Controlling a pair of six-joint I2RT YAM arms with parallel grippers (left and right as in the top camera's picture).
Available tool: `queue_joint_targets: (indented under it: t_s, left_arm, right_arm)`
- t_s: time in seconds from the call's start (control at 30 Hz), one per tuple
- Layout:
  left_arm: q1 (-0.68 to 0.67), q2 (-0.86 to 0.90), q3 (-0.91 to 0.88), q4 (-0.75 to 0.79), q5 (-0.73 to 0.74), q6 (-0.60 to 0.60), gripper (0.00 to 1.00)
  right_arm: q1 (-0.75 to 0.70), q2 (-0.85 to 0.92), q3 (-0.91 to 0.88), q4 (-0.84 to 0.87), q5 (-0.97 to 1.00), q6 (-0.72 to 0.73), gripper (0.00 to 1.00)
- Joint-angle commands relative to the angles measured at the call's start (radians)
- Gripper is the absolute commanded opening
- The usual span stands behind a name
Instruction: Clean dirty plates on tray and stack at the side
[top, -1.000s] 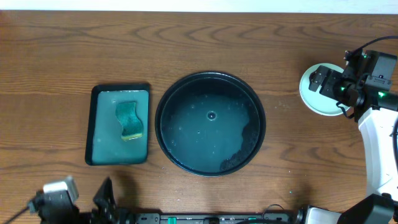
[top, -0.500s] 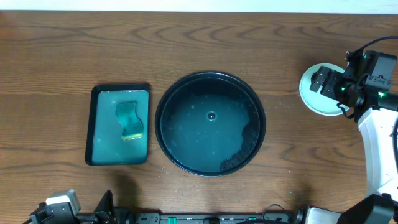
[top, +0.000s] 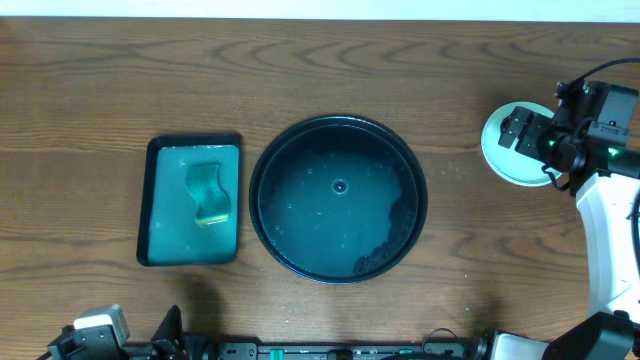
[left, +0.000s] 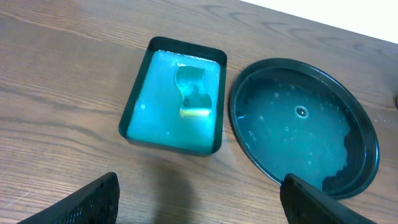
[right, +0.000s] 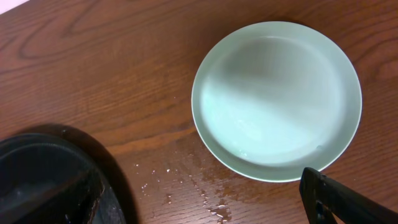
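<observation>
Both my jaws stand wide, holding nothing. One plate sits on the bench (top: 100, 80) right of the tray (top: 256, 200), below my right jaws, clear of the wash water. The tray holds none, so the sponge (top: 208, 192) rests in its dish (top: 142, 200).

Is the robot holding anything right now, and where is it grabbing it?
Nothing is held. The left gripper is open and empty; the right gripper is open above the green plate, not gripping it.
</observation>
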Motion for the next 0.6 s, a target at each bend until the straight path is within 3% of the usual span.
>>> queue_joint_targets:
  t_s: [0.0, 0.57]
  left_arm:
    - [-0.003, 0.0, 0.01, -0.002, -0.002, 0.002, 0.83]
    - [-0.003, 0.0, 0.01, -0.002, -0.002, 0.003, 0.83]
  right_arm:
    - [0.006, -0.005, 0.013, 0.0, 0.006, -0.011, 0.99]
    - [0.006, 0.003, 0.013, 0.0, 0.006, -0.011, 0.99]
